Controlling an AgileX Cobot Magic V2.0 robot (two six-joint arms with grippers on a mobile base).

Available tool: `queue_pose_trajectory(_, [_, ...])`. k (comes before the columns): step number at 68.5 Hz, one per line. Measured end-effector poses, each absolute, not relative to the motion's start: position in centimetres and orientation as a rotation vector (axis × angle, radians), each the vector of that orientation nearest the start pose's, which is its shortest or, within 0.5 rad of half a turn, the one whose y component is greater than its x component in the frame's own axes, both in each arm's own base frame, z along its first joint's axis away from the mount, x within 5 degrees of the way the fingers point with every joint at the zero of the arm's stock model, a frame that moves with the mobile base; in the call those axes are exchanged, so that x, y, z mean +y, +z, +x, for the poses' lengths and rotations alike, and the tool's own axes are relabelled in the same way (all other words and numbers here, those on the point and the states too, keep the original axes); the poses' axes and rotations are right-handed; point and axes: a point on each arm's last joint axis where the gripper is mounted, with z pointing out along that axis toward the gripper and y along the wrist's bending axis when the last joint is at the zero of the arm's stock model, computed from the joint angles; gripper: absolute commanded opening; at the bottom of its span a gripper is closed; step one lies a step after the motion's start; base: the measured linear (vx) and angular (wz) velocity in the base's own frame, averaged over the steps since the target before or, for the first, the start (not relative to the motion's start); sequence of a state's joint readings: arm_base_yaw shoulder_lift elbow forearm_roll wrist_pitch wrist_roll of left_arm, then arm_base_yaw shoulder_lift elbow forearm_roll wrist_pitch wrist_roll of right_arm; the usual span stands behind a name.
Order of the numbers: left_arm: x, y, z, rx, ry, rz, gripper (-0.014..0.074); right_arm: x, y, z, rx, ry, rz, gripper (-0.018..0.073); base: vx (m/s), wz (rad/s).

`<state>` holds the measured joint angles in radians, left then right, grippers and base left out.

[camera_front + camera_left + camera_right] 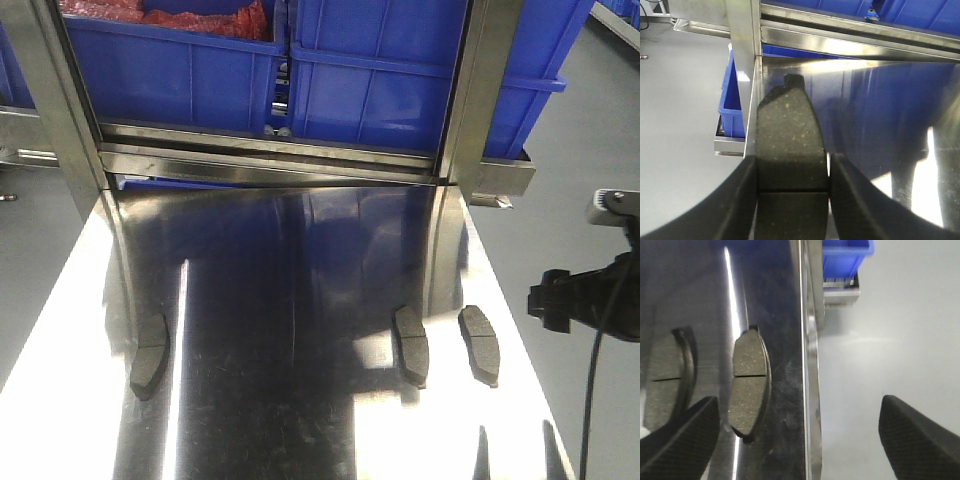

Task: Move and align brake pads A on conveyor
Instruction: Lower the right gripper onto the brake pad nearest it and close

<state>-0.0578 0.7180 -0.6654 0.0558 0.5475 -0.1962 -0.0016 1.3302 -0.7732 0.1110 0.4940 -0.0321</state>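
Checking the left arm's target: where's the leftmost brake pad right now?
Front view: the leftmost brake pad lies on the steel table near its left edge. Left wrist view: another one sits between the left gripper fingers.

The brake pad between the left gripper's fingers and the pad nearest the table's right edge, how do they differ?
The left pad sits between the left gripper fingers, by the steel table's left edge. The right pad lies free near the right edge; the right gripper is open to the right of it. Both are dark and grooved, but only the right one is on the table.

Brake pads (749, 385) are dark grey with pale speckles. Table (290, 300) is shiny silver, bins (400, 80) behind bright blue
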Motion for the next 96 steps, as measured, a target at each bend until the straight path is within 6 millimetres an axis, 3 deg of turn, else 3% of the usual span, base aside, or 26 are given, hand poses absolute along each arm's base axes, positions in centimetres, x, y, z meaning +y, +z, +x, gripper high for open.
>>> queue_pose_trajectory(25, [-0.6, 32.4, 14.2, 2.081, -0.095, -0.112, 0.0164, 4.6, 21.0, 30.2, 2.657, 0.143, -0.092, 0.0582, 0.0, 0.0])
queue_pose_trajectory(44, [-0.6, 32.4, 14.2, 2.081, -0.095, -0.112, 0.0164, 5.2, 18.8, 33.0, 2.774, 0.128, -0.118, 0.058, 0.0, 0.0])
queue_pose_trajectory(70, [-0.6, 32.4, 14.2, 2.081, -0.095, -0.112, 0.0164, 5.2, 15.8, 34.0, 2.871, 0.094, -0.147, 0.058, 0.0, 0.0])
queue_pose_trajectory(81, [-0.6, 32.4, 14.2, 2.081, -0.095, -0.112, 0.0164, 5.2, 15.6, 34.1, 2.871, 0.089, -0.152, 0.0571, 0.0, 0.0])
queue_pose_trajectory(96, [-0.6, 32.4, 14.2, 2.081, -0.095, -0.112, 0.0164, 5.1, 15.6, 34.2, 2.871, 0.084, -0.157, 0.0434, 0.0, 0.0])
